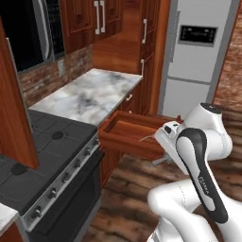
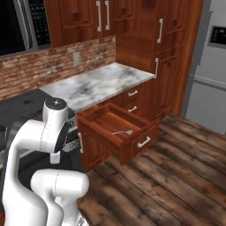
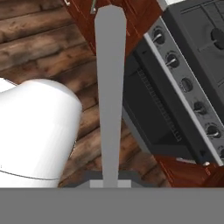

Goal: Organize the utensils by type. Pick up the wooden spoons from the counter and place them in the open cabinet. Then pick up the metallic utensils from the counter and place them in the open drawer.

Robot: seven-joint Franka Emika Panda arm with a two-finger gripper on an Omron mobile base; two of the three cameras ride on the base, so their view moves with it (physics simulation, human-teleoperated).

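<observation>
End effector (image 3: 110,183) gripping fork (image 3: 110,87), handle outward

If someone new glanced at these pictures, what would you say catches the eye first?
The open drawer juts out below the marble counter, with a slim silver spoon lying on its wood bottom. In the hand view, a long grey utensil handle rises from between the fingers, left of the stove's knobs.

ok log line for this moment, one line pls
gripper: shut on metallic utensil | open drawer: one silver spoon inside | counter: no utensils seen | step: carrying utensil toward drawer
</observation>
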